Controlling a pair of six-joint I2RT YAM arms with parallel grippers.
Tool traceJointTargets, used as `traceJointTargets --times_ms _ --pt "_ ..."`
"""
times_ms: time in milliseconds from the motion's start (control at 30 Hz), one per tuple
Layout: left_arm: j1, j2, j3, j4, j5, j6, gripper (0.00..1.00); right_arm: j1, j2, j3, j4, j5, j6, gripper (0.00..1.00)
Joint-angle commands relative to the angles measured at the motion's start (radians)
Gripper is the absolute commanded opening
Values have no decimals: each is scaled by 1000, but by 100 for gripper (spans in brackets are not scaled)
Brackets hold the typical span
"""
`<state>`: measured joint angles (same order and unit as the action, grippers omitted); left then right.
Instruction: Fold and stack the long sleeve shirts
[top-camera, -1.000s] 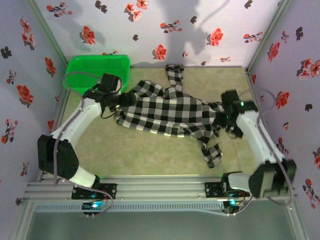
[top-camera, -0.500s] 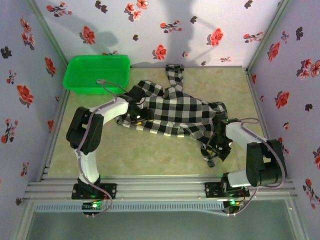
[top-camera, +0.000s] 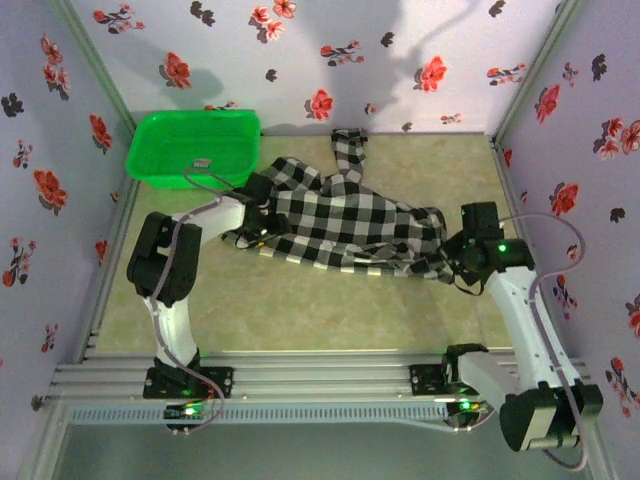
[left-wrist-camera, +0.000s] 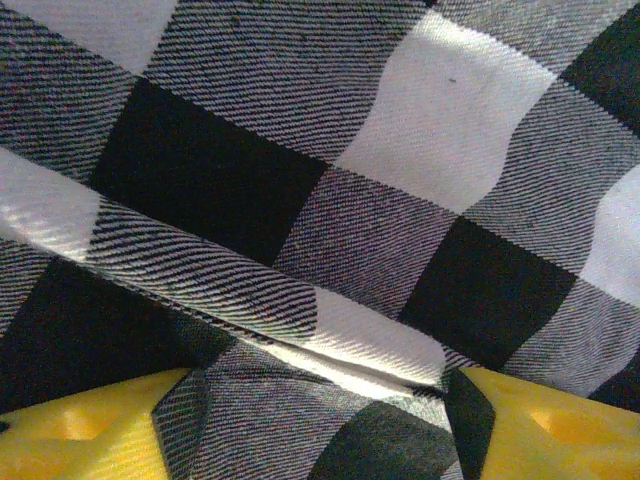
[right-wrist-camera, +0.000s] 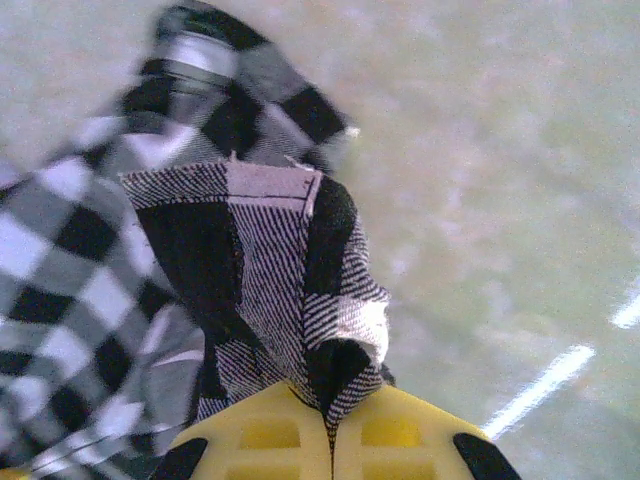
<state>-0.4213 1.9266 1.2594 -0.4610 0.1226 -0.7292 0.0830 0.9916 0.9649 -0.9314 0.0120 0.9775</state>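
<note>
Shirt (top-camera: 345, 220) in black-and-white check lies crumpled across the middle of the worktop (top-camera: 300, 310), near a green basket (top-camera: 195, 148). Right claw (right-wrist-camera: 332, 425) is pinched tight on the shirt's right edge. Left claw (left-wrist-camera: 315, 410) gapes astride a fold at its left end.

Top cam: left gripper (top-camera: 262, 213) tips buried in the shirt (top-camera: 340, 215) at its left edge, can't see them. Right gripper (top-camera: 457, 262) tips lost behind the gripper's own body. Tiny speck (top-camera: 200, 163) in the basket (top-camera: 240, 125), too small to ID. Left wrist cam: yellow fingers (left-wrist-camera: 80, 435) cut off at btm edge, cloth covers the gap btwn them, shirt runs off every side. Right wrist cam: fingers (right-wrist-camera: 260, 435) cropped at btm, the pinched cloth end hidden where they meet, far part of shirt blurred.
</note>
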Motion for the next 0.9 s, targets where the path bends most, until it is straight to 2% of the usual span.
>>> traceJointTargets --times_ms 0,67,267,367,467,633,867 --pt "-5 10 -40 -27 -24 -42 69 -2 69 102 106 -101 -24 0" --pt "-6 11 -38 -18 -7 -44 70 8 149 192 124 -133 -72 0" --pt "-7 -9 -55 -11 3 -39 71 42 403 514 88 -92 -265 0" --pt "-8 -25 -67 3 15 -44 72 65 498 598 175 -129 -320 0" --pt "-7 -39 -74 21 37 -46 73 97 553 606 325 -159 -380 5" --pt "-7 -66 -81 31 71 -49 74 113 639 586 525 -221 -483 7" --pt "-9 -110 -84 30 104 -58 74 122 809 601 690 -427 -530 5"
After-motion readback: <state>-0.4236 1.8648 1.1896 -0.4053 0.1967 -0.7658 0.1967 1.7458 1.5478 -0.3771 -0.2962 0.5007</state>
